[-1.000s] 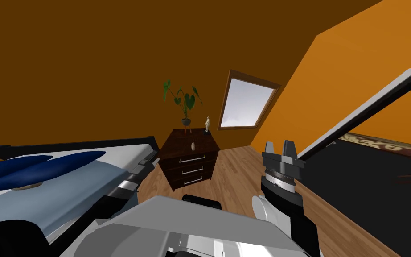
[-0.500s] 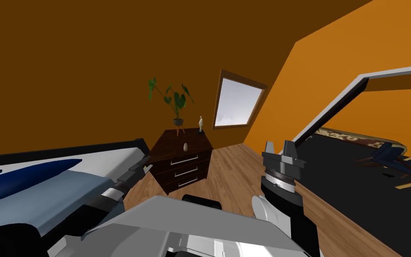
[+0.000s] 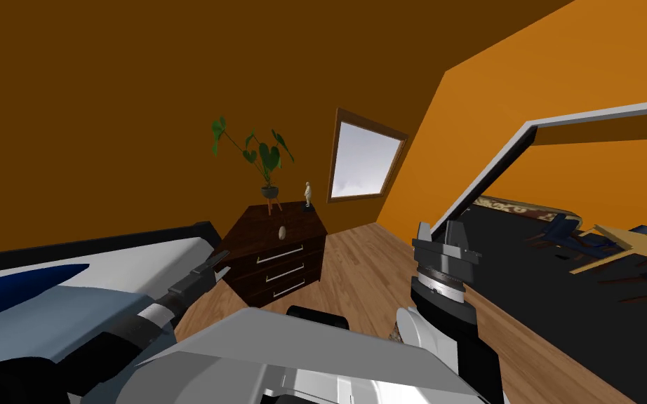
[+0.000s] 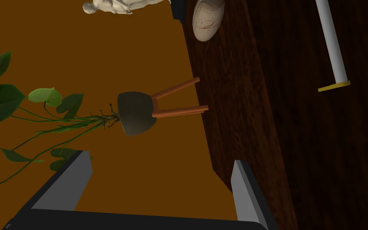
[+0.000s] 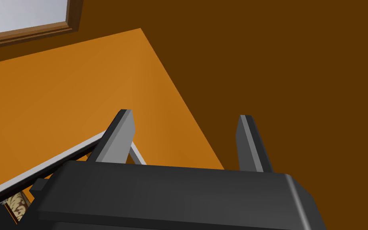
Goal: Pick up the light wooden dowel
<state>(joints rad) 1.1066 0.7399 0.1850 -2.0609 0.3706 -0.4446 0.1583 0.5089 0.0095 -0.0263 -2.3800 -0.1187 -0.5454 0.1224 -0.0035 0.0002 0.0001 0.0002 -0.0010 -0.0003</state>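
Since the dowel is not yet within reach, the step in hand is judged an approach.
Dowel: one, light, lying on the dresser top at mid front edge.
Left claw: spread, empty, off the dresser's left front corner.
Right claw: spread, empty, held aside.
Advice: bring the left claw in over the front edge, straddle the dowel across its width, and keep clear of the items behind.
Toward the back edge: plant, one; figurine, one.
Drawers: three, one handle each.
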